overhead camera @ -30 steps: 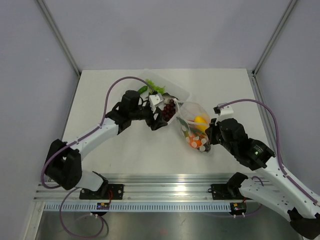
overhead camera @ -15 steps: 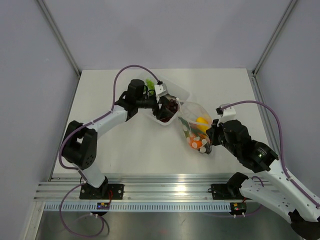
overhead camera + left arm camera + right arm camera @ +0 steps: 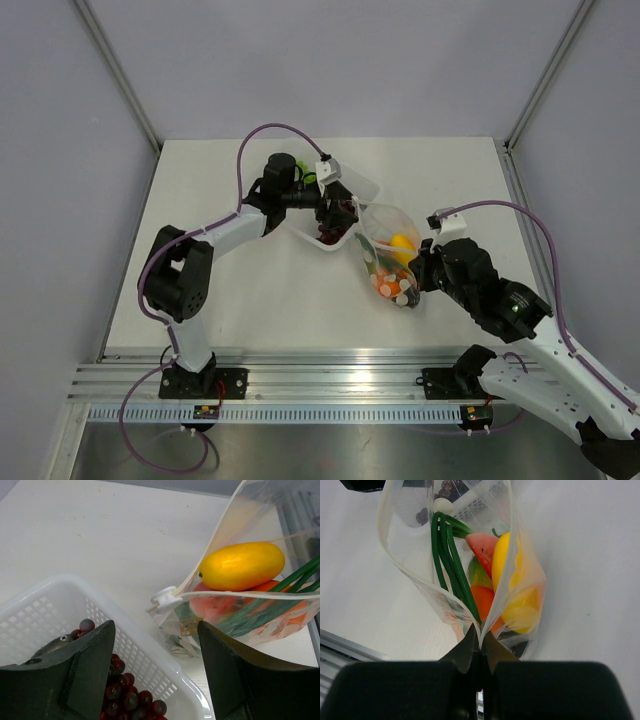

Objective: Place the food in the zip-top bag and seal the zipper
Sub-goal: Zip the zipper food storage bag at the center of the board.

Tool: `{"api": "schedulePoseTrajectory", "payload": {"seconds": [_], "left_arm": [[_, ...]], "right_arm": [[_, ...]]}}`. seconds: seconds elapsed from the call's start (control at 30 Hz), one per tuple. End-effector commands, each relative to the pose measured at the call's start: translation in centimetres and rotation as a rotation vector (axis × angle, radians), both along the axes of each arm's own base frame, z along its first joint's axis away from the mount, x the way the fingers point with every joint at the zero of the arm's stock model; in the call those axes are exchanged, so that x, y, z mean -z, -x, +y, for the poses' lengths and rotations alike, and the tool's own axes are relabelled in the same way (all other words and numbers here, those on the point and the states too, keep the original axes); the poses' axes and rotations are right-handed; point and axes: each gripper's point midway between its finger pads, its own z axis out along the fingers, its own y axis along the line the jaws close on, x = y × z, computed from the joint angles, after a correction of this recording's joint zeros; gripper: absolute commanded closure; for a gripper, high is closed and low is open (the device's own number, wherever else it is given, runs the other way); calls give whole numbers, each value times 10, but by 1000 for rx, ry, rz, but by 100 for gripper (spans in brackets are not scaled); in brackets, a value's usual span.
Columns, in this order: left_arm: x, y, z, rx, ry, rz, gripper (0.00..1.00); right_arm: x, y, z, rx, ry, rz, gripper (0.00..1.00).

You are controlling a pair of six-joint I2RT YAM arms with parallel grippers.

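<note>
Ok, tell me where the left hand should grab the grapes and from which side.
I'd take the grapes across the middle of the bunch, coming straight down from above: they lie low in the white basket, whose mesh walls block a sideways approach. The left hand is open above it.

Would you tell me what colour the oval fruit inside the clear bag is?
The oval fruit in the clear bag is yellow, clearest in the left wrist view.

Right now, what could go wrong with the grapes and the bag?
The right gripper pinches one thin edge of the bag, so the full bag might slip and spill. The open left gripper hangs over the grapes in the basket; a finger could catch the basket wall. The green onion sits by the zipper and may block sealing.
</note>
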Motion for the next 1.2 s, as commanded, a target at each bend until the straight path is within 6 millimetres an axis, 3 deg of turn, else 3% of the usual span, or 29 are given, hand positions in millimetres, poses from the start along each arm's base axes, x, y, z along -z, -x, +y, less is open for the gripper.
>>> {"api": "schedulePoseTrajectory", "payload": {"seconds": [0.0, 0.1, 0.47, 0.57, 0.6, 0.7, 0.8, 0.83, 0.93, 1.0, 1.03, 1.07, 1.1, 1.17], "left_arm": [[-36, 3, -11, 68, 110, -100, 30], [-43, 7, -14, 98, 135, -100, 31], [-27, 27, -13, 160, 105, -46, 43], [-27, 31, -13, 154, 103, -40, 54], [-28, 31, -13, 153, 106, -43, 64], [-32, 34, -14, 146, 109, -43, 78], [-38, 36, -13, 137, 118, -53, 85], [-38, 36, -13, 130, 117, -46, 97], [-41, 36, -11, 93, 114, -25, 100], [-44, 37, -7, 62, 98, 3, 100], [-45, 36, -6, 40, 91, 10, 100], [-46, 38, -5, 31, 86, 14, 100], [-43, 38, -3, 5, 68, 45, 100], [-49, 35, -1, -65, 53, 63, 100]], "right_arm": [[-12, -6, 8, -14, -34, -40, 98], [-11, -7, 9, -15, -31, -33, 98], [-15, -6, 2, 9, -27, -40, 98], [-14, -6, 1, 14, -27, -36, 98], [-14, -5, 1, 14, -28, -36, 98], [-14, -4, 0, 18, -29, -32, 98], [-15, -4, -1, 22, -32, -34, 98], [-15, -4, -1, 25, -33, -34, 98], [-15, -3, -5, 37, -23, -30, 97], [-19, -2, -9, 49, -15, -33, 89], [-21, -1, -11, 49, -9, -34, 78], [-21, 1, -13, 48, 6, -27, 58], [-29, 1, -15, 49, 4, -39, 49], [-34, 2, -15, 36, 34, -26, 41]]}}
